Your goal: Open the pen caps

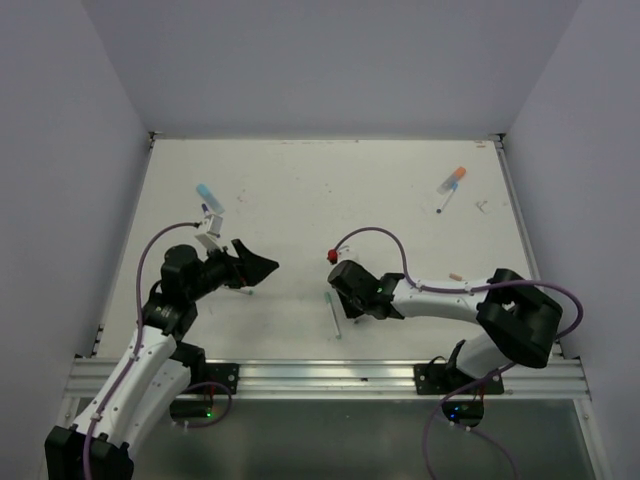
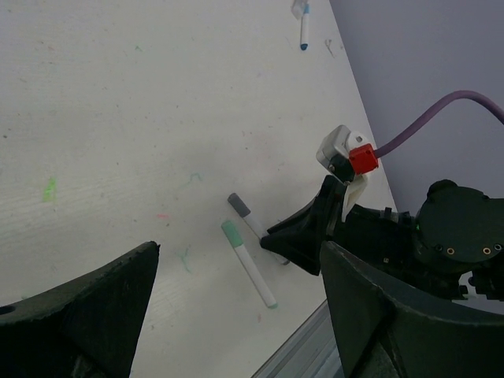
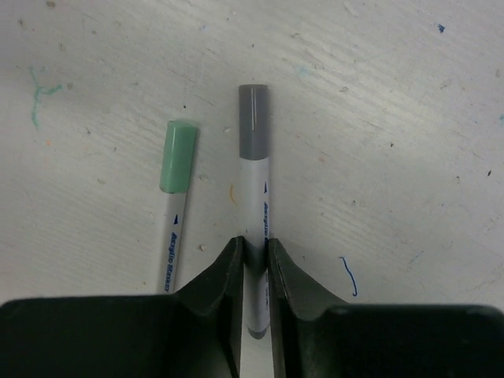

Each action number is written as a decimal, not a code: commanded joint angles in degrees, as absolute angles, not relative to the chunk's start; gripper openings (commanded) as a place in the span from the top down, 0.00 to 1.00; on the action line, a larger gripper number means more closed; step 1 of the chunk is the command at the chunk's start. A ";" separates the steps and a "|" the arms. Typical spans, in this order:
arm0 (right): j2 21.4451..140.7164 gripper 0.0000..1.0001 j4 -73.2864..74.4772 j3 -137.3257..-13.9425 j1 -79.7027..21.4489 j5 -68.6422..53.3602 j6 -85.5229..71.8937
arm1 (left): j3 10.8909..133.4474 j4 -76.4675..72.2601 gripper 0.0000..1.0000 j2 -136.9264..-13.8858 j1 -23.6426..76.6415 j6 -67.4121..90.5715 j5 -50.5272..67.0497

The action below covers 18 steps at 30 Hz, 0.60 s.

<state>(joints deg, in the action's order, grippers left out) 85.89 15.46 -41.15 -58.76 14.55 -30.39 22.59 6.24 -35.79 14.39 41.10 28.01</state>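
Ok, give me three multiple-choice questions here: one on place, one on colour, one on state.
1. Orange-capped marker lies: A far right B far left C between arms
2. Cap of the pen in the right pincer: A green B grey C red
3. Left pincer: A shut on pen B open, empty C holding cap
1 A, near the table's far right corner. 2 B, grey cap ahead of the pincer. 3 B, jaws wide, nothing between.

Robot lab cell, plain grey walls [image 1: 300, 60], ink-marked white table [image 1: 300, 200], aluminium rail [image 1: 330, 376]
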 commanded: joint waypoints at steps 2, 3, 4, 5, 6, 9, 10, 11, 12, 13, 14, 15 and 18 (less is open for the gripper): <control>91.76 1.00 13.89 -39.38 -59.41 13.01 -32.08 | 21.71 1.77 0.14 -36.47 14.50 42.71 30.67; 91.93 1.00 13.54 -39.29 -59.50 13.27 -31.82 | 21.45 1.15 0.15 -36.74 14.59 42.89 31.37; 91.50 1.00 13.36 -39.29 -59.50 13.36 -31.47 | 21.18 0.97 0.15 -37.26 14.59 43.41 31.81; 90.97 1.00 13.19 -39.37 -59.50 13.62 -30.77 | 20.40 -2.43 0.16 -37.53 14.59 43.77 32.34; 90.27 1.00 13.27 -39.81 -59.50 14.67 -30.67 | 19.87 -3.59 0.17 -37.79 14.59 44.20 33.56; 86.06 1.00 14.41 -41.57 -59.41 15.12 -29.71 | 17.15 -10.00 0.20 -39.46 14.59 46.75 36.29; 84.74 1.00 14.07 -41.83 -59.50 14.68 -29.45 | 16.36 -11.59 0.21 -40.68 14.59 48.24 36.73; 81.68 1.00 13.63 -42.10 -59.50 13.72 -28.83 | 15.04 -14.73 0.22 -41.30 14.59 48.86 37.17; 80.61 1.00 12.40 -42.45 -59.50 12.67 -28.39 | 14.42 -16.51 0.26 -42.00 14.59 49.65 37.87; 79.46 1.00 12.13 -42.80 -59.50 10.57 -28.30 | 13.98 -18.00 0.27 -43.49 14.59 50.96 38.14; 78.76 1.00 11.69 -43.15 -59.50 9.42 -28.21 | 13.45 -20.02 0.31 -44.38 14.59 51.50 38.14; 78.84 1.00 11.08 -44.02 -59.50 8.19 -28.30 | 13.36 -20.91 0.33 -46.12 14.59 52.20 38.06; 79.45 1.00 8.02 -44.82 -59.50 3.18 -29.35 | 14.06 -21.80 0.38 -49.12 14.68 52.47 37.10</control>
<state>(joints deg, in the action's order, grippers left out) 80.16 12.16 -42.54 -59.24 8.86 -29.32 13.65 -14.35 -47.13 14.39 50.04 35.79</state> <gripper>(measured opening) 0.063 0.633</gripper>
